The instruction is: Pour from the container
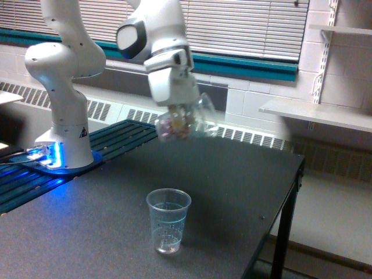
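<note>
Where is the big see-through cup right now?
In the exterior view, the container is up in the air, held in the gripper, tilted above the dotted cup on the dark table.

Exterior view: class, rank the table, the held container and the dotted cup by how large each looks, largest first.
1. Table, by far.
2 and 3. The container in the gripper and the dotted cup look alike; the cup sits nearer the camera, so no ranking.

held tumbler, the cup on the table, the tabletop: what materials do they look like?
Held tumbler: probably clear smooth plastic; the grey wall panel shows through its wall, motion-blurred. Cup on the table: thin clear plastic, faint teal tint, small dark dots, see-through to the tabletop. Tabletop: dark matte speckled surface, likely laminate; can't confirm.
</note>
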Motion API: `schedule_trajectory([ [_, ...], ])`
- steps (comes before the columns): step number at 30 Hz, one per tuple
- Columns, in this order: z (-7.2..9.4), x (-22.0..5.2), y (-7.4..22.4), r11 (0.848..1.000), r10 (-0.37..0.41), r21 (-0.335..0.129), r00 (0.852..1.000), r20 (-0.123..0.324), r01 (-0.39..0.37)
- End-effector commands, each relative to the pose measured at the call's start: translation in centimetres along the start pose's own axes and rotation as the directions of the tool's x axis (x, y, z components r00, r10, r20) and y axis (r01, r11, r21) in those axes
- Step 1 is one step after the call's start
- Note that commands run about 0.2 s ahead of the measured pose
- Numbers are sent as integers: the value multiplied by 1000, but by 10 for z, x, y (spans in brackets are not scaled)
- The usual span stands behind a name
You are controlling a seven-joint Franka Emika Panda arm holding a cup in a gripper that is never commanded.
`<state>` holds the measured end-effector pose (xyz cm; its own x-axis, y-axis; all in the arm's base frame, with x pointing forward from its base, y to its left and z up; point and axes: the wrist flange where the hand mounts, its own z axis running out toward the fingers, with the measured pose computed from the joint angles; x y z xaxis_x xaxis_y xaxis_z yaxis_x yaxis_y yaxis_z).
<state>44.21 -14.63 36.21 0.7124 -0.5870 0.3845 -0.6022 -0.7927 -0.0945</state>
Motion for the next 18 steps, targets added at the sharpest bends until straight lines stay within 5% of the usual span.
schedule_trajectory([
  [1,4,-8,21,998,50,-28,999,4,-49],
  [18,28,-14,43,994,69,-85,997,20,-67],
])
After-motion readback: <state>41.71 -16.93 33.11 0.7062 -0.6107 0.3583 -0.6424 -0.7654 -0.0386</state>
